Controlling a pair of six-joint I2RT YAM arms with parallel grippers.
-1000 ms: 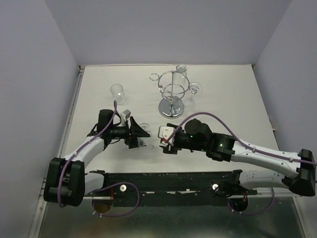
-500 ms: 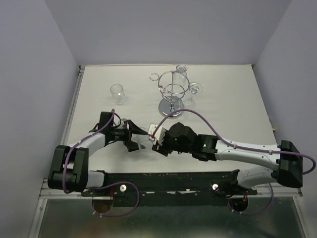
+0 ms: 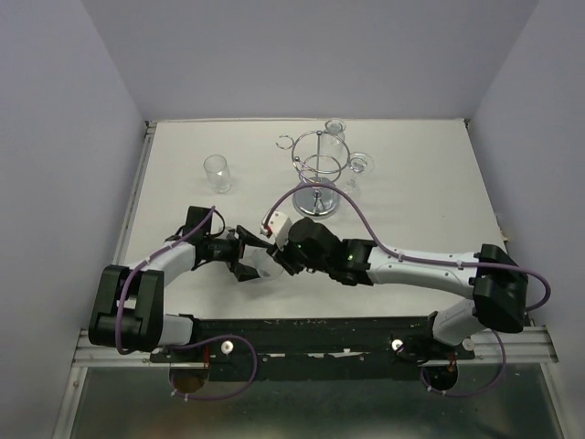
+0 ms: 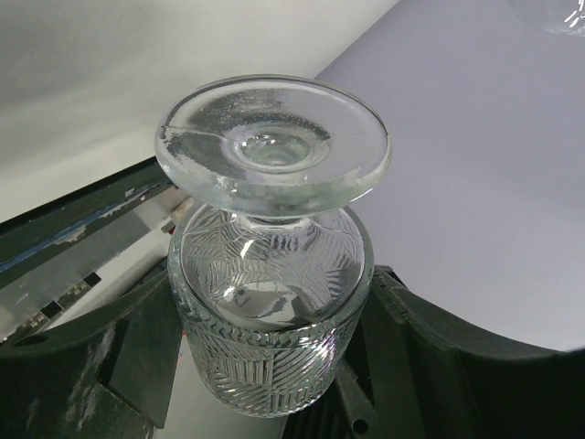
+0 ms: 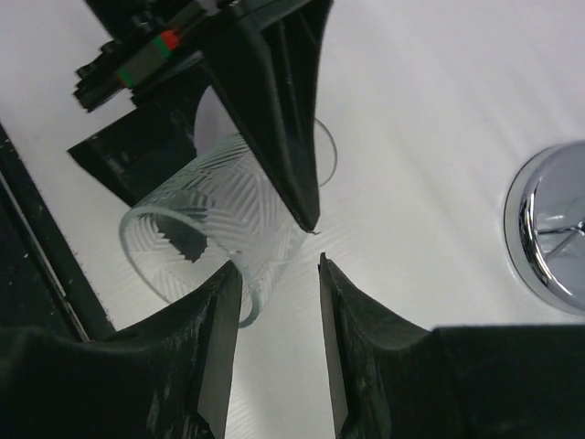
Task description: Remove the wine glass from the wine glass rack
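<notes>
R jaws reached wine glass — narrow, L jaws hold it nr table edge

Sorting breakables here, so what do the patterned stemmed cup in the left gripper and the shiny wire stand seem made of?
The patterned wine glass looks like clear pressed or cut glass: see-through, with chevron lines and a thick round foot. The wine glass rack looks like chrome-plated metal wire: mirror-bright, its round base reflecting.

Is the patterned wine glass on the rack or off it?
Off. The wine glass is clamped between the left gripper's fingers, well apart from the wine glass rack.
</notes>
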